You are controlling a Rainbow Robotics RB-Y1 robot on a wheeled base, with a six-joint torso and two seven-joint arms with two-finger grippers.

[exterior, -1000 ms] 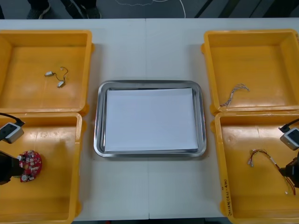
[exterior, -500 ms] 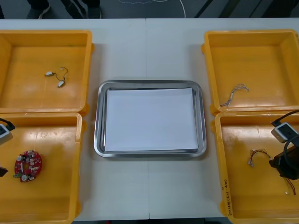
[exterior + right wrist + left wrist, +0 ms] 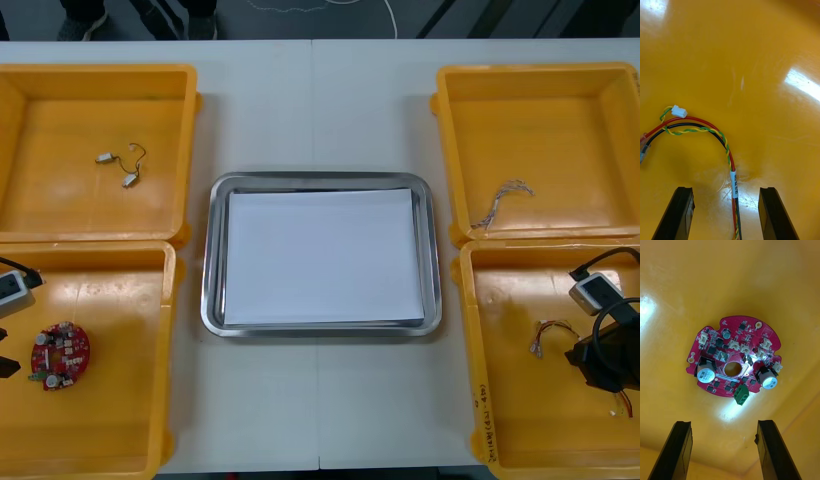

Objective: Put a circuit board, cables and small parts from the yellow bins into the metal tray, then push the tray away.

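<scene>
Since a second ago the right gripper [image 3: 725,190] has come in from the right edge of the near right bin [image 3: 476,400] and now hangs over the cable [image 3: 734,183]. The left gripper [image 3: 723,423] has backed off the board [image 3: 735,360] toward the left edge of the near left bin [image 3: 166,350]. Both have their fingers spread wide. The red-and-yellow cable runs between the right fingers, flat on the bin floor. The board lies flat ahead of the left fingers, not between them. The tray [image 3: 209,260] sits mid-table with none of the bins' things in it.

As I judge the risk, the cable is thin and low, so fingers closing a little high would pinch air, and too low they would scrape the floor. Its loop and white plug could catch the bin wall on the lift. The board looks about as wide as the left spread, so a grip across it may slip.
</scene>
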